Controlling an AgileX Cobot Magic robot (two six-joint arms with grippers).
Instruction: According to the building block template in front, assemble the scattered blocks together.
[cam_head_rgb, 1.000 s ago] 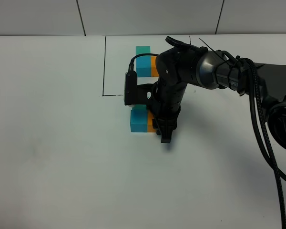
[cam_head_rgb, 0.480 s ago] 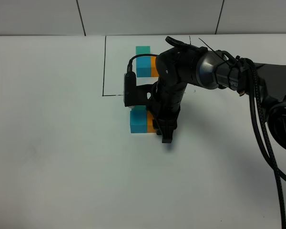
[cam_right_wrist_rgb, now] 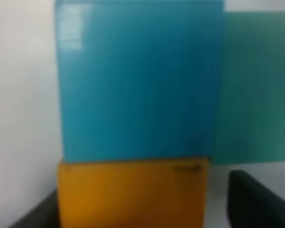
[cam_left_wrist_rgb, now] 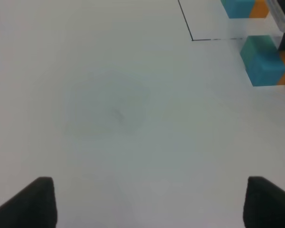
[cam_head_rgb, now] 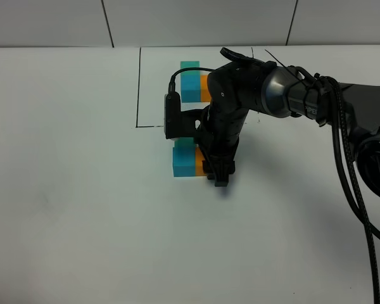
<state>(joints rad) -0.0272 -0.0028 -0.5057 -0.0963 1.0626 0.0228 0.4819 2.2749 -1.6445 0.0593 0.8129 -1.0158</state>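
Right gripper low over orange block, jaws slightly apart astride it, beside blue block. Left gripper wide open, empty.

A plain white table fills the view, backed by a pale wall crossed by dark seams.

Lab test bench: bare white tabletop, black-lined rectangle.

Teal, blue, orange adjoining blocks
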